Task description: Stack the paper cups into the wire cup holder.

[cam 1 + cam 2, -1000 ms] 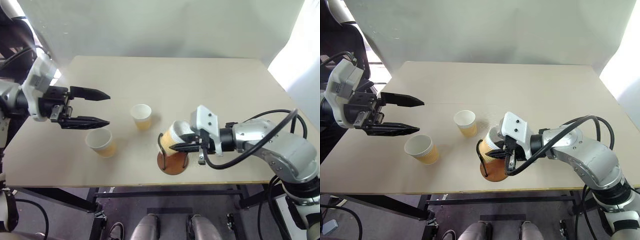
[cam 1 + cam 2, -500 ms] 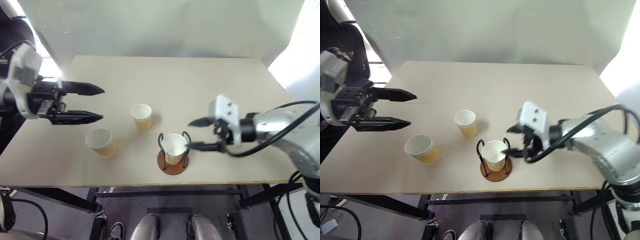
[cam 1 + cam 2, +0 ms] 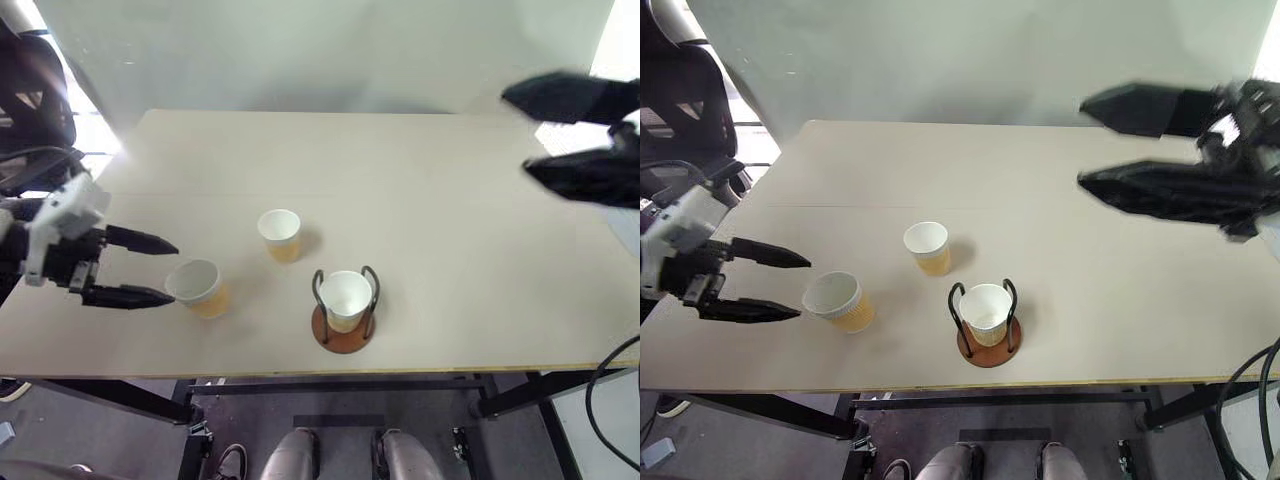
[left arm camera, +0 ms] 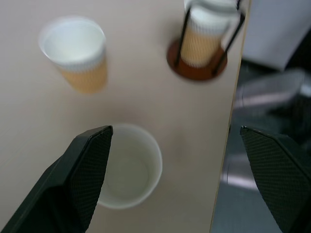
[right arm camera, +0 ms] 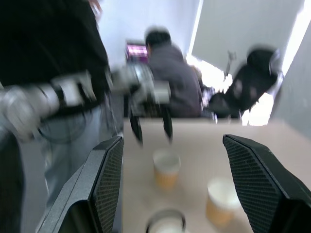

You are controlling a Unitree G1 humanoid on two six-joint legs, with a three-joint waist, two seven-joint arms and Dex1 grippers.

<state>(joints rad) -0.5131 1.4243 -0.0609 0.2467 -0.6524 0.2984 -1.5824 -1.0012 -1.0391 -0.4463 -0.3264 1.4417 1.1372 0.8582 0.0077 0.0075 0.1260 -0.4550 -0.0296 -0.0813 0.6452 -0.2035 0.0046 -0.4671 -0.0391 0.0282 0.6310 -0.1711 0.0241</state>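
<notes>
A pale beige wooden surface [image 3: 420, 180] stands before a white wall (a seated person [image 5: 167, 80] appears beyond). Three yellow-tan paper cups: one [image 3: 346, 297] upright in the rust-brown wire cup holder [image 3: 343, 330], two [image 3: 280, 234] [image 3: 198, 286] loose. Left gripper [image 3: 150, 269] and right gripper [image 3: 1095, 143]: jaws open, empty.

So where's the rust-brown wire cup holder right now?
In the left eye view, the rust-brown wire cup holder stands near the table's front edge, just right of centre, holding one yellow-tan paper cup.
</notes>
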